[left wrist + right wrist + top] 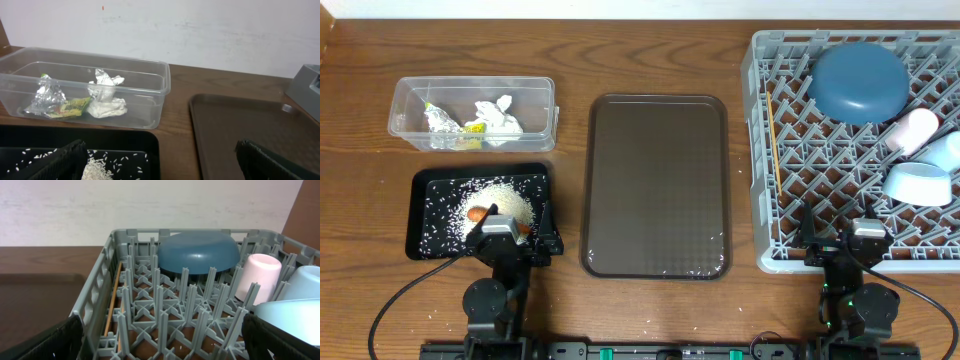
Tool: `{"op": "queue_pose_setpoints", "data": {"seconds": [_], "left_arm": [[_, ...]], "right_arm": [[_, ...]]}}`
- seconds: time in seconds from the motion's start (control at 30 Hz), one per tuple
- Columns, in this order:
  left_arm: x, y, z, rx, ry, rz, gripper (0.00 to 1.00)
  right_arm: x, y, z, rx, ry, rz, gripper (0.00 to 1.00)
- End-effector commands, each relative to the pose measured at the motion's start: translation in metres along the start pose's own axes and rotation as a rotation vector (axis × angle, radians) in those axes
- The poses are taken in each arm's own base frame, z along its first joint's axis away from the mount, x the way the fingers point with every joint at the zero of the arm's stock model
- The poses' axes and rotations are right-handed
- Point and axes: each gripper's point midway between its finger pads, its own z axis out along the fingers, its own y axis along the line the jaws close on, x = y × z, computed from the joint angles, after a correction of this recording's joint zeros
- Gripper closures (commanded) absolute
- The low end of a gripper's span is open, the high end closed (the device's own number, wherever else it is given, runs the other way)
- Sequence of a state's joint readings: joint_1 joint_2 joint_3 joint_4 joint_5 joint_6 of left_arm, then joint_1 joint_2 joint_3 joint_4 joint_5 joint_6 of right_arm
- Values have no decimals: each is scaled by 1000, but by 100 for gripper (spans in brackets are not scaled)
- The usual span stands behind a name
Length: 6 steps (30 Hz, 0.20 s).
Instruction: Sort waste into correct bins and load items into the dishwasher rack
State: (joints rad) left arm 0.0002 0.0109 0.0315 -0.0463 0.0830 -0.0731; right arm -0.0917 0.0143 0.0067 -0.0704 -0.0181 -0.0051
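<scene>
The clear tub [405, 95] holds white tissues [495, 115] and the silvery-green wrapper [445, 122]. The black tray [417, 215] holds a rice pile [508, 202] and a carrot piece [478, 213]. My left gripper [510, 240] is open and empty over the tray's near edge. The grey rack [757, 150] holds the dark-blue dish [860, 82], a whitish cup [912, 130], a light-blue cup [945, 150], the light-blue bowl [918, 183] and chopsticks [773, 140]. My right gripper [855, 240] is open and empty at the rack's near edge.
A dark-brown serving tray [655, 185] lies between the bins and the rack, with a few rice grains at its near edge. In the left wrist view the tub [150, 85] stands behind the black tray [125, 137]. A wall is behind the table.
</scene>
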Motion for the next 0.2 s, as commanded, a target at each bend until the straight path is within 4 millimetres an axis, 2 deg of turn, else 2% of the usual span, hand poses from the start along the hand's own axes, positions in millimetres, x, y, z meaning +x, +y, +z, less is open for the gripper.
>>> {"op": "queue_pose_setpoints", "data": {"seconds": [0.0,0.17], "left_arm": [[16,2,2,0,38,11,3],[16,2,2,0,38,11,3]], "right_arm": [[0,-3,0,13,-2,-11,1],[0,-3,0,13,-2,-11,1]]}}
